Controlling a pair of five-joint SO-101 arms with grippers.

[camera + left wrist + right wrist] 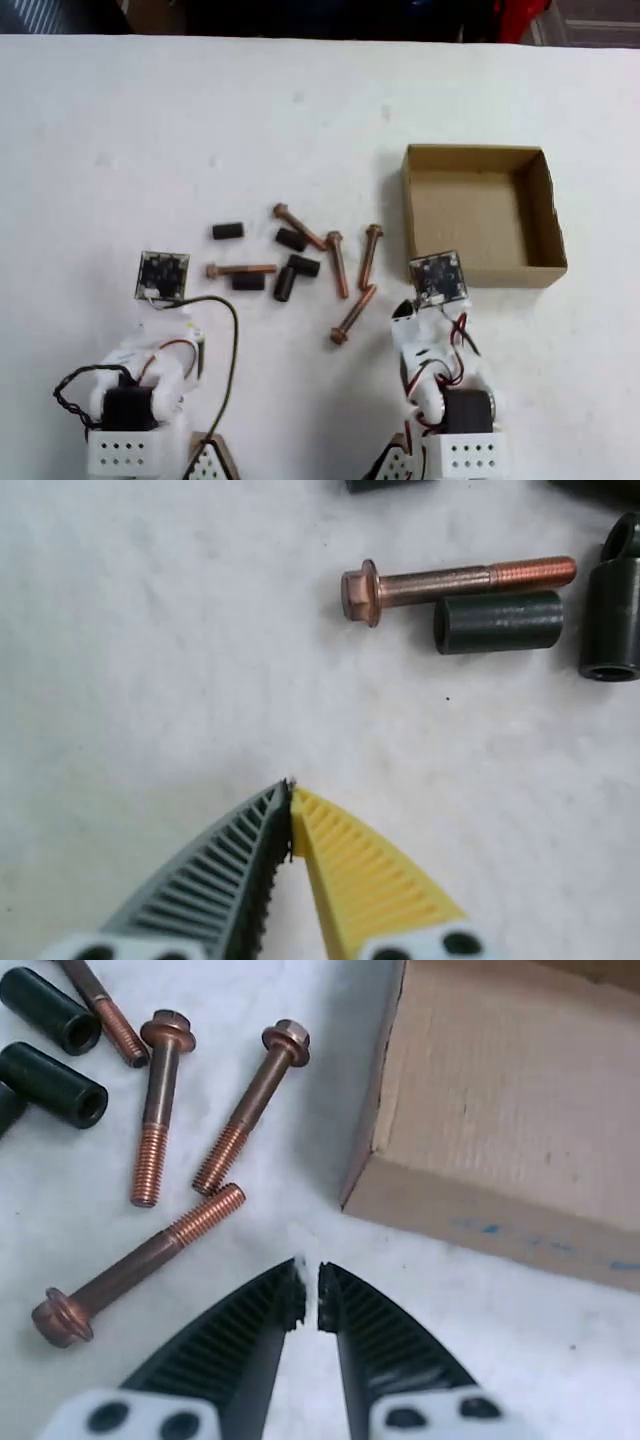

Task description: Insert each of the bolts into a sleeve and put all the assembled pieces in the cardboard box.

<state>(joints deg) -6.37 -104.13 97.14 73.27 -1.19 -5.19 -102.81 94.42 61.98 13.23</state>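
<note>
Above: coppery flanged bolts [338, 264], black tubular sleeves [291, 239] strewn ahead of both arms; square cardboard box [470, 215] beyond the right. Left wrist: ribbed left gripper [290, 792] pressed together, bolt [455, 580] and smooth sleeve [498, 622] ahead. Right wrist: ridged right gripper [309, 1288] nearly closed (thin slit), box corner ahead.

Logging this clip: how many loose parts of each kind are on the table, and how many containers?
Bolts: 5
Sleeves: 5
Cardboard box: 1
Total: 11
</note>
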